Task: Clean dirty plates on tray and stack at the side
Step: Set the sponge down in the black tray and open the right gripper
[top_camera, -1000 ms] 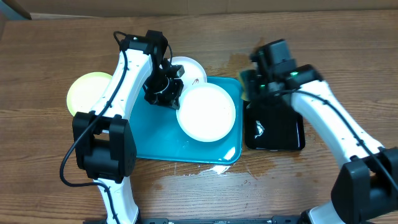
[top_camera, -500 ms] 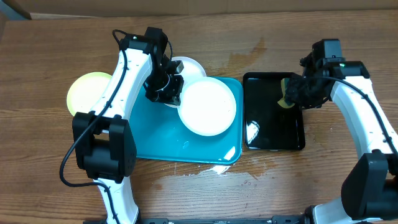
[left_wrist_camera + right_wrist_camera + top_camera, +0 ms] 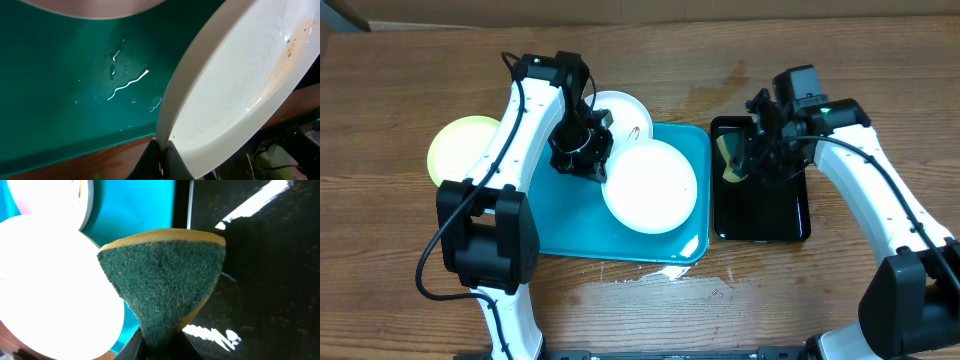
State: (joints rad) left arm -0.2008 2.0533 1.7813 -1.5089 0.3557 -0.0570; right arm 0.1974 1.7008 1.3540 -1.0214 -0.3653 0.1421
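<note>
My left gripper (image 3: 592, 160) is shut on the rim of a white plate (image 3: 650, 186) and holds it tilted above the turquoise tray (image 3: 570, 220). In the left wrist view the jaws (image 3: 162, 157) pinch that plate's edge (image 3: 240, 95), which carries small brown specks. A second white plate (image 3: 625, 113) with a brown smear lies behind, at the tray's back edge. The lime-green plate (image 3: 460, 148) rests on the table left of the tray. My right gripper (image 3: 745, 160) is shut on a green-and-yellow sponge (image 3: 160, 287) over the black tray's left end.
A glossy black tray (image 3: 765, 205) lies right of the turquoise tray. Water drops lie on the tray floor (image 3: 120, 80) and a wet patch on the table in front (image 3: 670, 272).
My right gripper swung with the sponge from the turquoise tray's right edge out over the black tray, then back to its left end. The held plate shifted slightly.
</note>
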